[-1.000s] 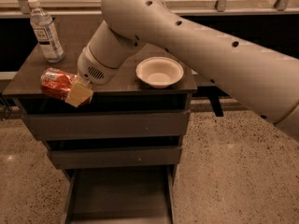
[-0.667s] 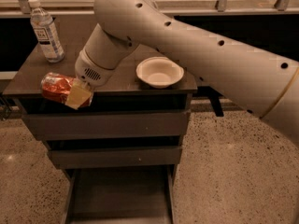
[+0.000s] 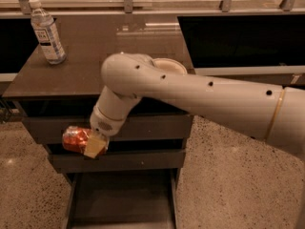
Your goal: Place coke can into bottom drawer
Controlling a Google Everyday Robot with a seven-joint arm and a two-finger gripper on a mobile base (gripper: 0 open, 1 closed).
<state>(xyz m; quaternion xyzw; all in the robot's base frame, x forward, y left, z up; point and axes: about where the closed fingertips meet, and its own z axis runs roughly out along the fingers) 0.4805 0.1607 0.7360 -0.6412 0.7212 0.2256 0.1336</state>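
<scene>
- Coke can (image 3: 76, 140): off the bench, in the air in front of the cabinet's left side, level with the gap between the two upper drawer fronts (image 3: 143, 128). Lies roughly on its side, long axis across the view.
- Tool (image 3: 88, 143): pinching the can; one pale finger (image 3: 95, 146) shows across the can's near right end, the other is hidden behind it.
- Change: a second ago the can was at bench-top height, by the left front edge. It is now lower and clear of the bench; the arm (image 3: 200, 94) has swung down and across the cabinet front.
- Reading: pick-up is done, carry-down is under way.
- Bottom drawer (image 3: 124, 199): pulled open, dark flat floor bare, directly below and slightly right of the can. Can still well above it, not inside.
- Next move, by judgement: further descent with a small shift right, then release low over the floor. A can on its side may roll once released.
- Bench (image 3: 95, 56): water bottle (image 3: 47, 30) upright at the back left; white bowl (image 3: 169, 65) mostly hidden behind the arm.
</scene>
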